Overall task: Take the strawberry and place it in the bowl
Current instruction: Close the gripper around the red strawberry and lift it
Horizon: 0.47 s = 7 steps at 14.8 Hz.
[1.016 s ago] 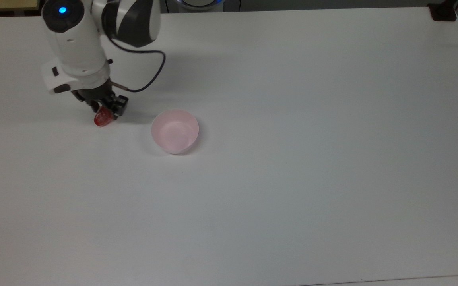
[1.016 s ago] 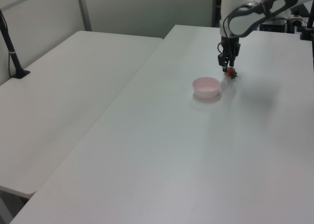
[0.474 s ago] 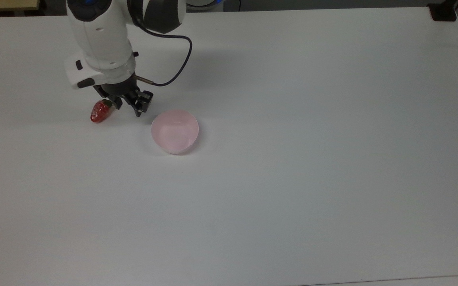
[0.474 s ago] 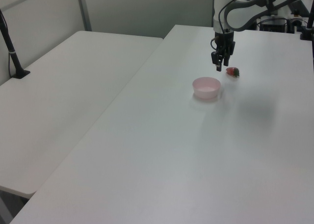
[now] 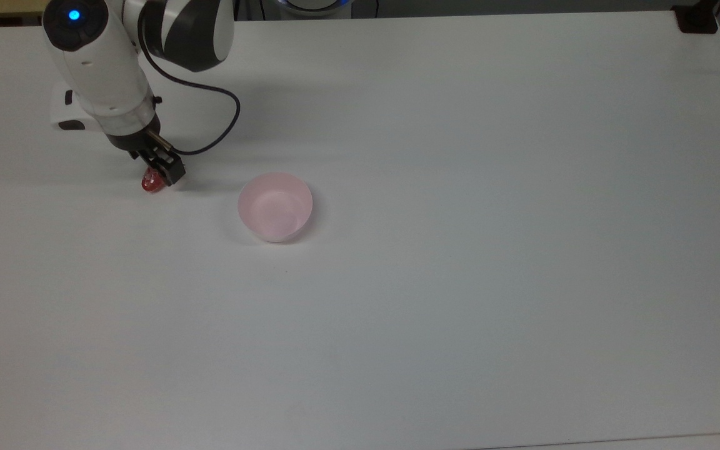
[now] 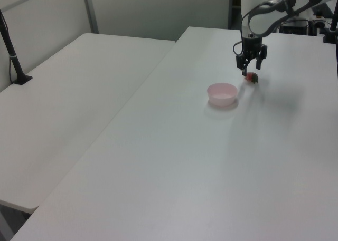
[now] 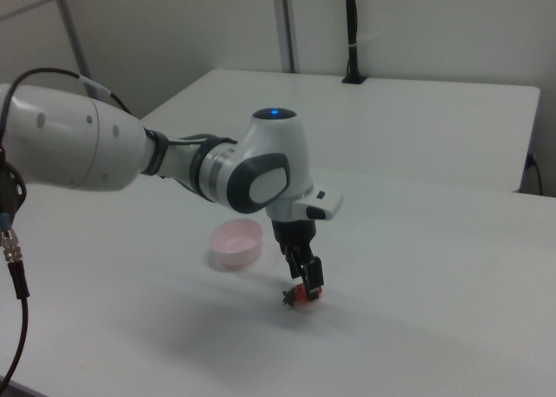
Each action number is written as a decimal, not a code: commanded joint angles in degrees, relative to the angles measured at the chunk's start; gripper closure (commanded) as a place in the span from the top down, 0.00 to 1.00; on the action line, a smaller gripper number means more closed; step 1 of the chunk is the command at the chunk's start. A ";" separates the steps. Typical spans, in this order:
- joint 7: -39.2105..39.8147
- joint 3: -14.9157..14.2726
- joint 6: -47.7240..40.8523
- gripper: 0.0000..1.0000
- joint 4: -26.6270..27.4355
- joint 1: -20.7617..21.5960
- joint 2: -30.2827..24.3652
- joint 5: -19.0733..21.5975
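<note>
The strawberry point(image 5: 150, 183) lies on the white table point(image 5: 460, 250), red with a dark green cap, and my fingers cover part of it in the top view. My gripper point(image 5: 165, 170) hangs just over it, open, with a finger on either side in the left view point(image 6: 252, 70). In the right view the fingertips point(image 7: 312, 275) sit right above the strawberry point(image 7: 300, 297), which rests on the table. The pale pink bowl point(image 5: 275, 207) stands empty to the top view's right of the strawberry, about a bowl's width away. It also shows in the left view point(image 6: 222, 94) and the right view point(image 7: 235, 243).
A black cable point(image 5: 216, 134) loops from my wrist over the table behind the gripper. A second white table point(image 6: 74, 104) adjoins on the left view's left, with a black post point(image 6: 13, 56) on it. A black mount point(image 5: 697, 19) sits at the top view's far right corner.
Half a second ago the gripper stood raised between strawberry and bowl, holding nothing. It has swung back to the top view's left, turned at the wrist, and come down over the strawberry.
</note>
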<state>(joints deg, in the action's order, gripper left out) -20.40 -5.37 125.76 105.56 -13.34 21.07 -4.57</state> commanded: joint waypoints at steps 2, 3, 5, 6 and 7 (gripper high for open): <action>-7.28 -0.43 4.32 0.71 2.01 1.22 1.95 -4.74; -7.55 -0.43 4.32 0.60 2.01 1.30 2.13 -4.75; -7.73 -0.43 3.97 0.27 1.66 1.39 1.43 -4.66; -7.73 -0.25 3.36 0.11 1.58 1.39 0.30 -4.49; -7.73 0.01 3.26 0.04 1.57 1.48 -0.41 -4.48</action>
<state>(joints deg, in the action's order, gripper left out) -26.46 -5.31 129.20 106.35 -12.58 23.18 -8.19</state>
